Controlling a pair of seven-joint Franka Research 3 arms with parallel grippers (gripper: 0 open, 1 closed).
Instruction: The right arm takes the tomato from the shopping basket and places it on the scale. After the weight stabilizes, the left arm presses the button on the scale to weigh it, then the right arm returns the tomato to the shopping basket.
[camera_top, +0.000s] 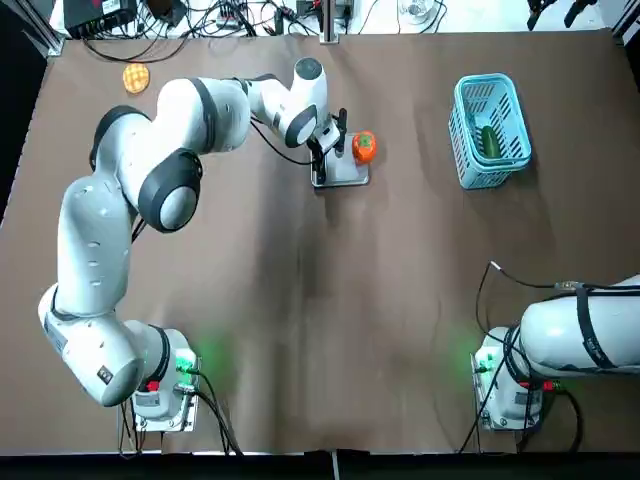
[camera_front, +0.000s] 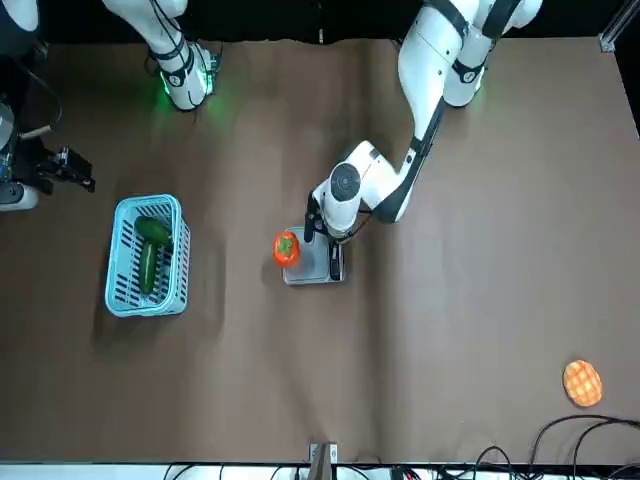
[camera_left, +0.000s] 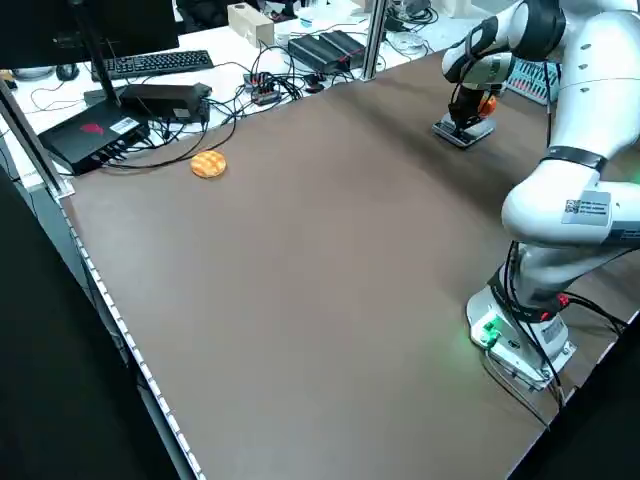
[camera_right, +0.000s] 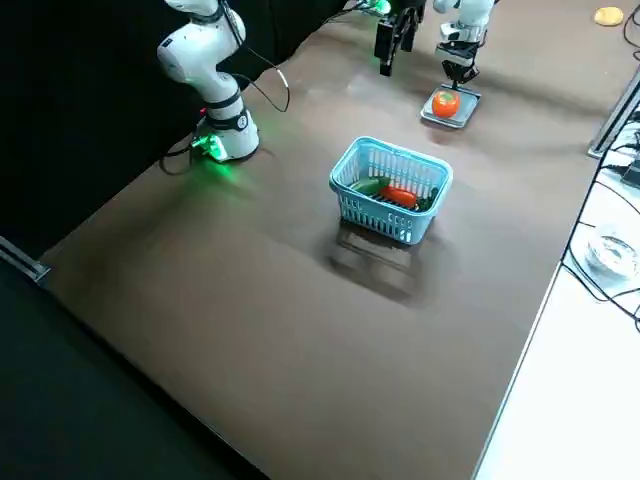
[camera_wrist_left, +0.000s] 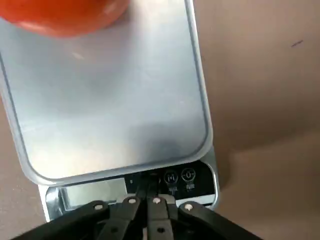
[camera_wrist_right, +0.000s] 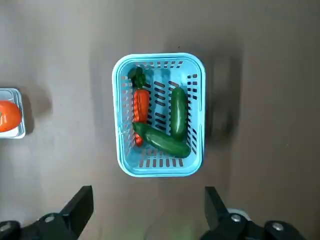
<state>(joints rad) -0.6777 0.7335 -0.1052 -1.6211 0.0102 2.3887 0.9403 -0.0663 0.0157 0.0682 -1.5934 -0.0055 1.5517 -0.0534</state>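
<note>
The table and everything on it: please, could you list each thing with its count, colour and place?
tomato: one, red-orange, on scale
scale: one, silver-grey, under left gripper
basket: one, light blue, robot's right of scale
cucumbers: two, green, in basket
carrot: one, orange, in basket
round item: one, yellow-orange, far left
left gripper: one, black, at scale's buttons
right gripper: one, black, robot's side of basket

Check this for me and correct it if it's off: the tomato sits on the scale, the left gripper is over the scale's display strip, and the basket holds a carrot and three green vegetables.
One thing is off: the right wrist view shows two green vegetables in the basket, alongside the carrot. The rest stands.
</note>
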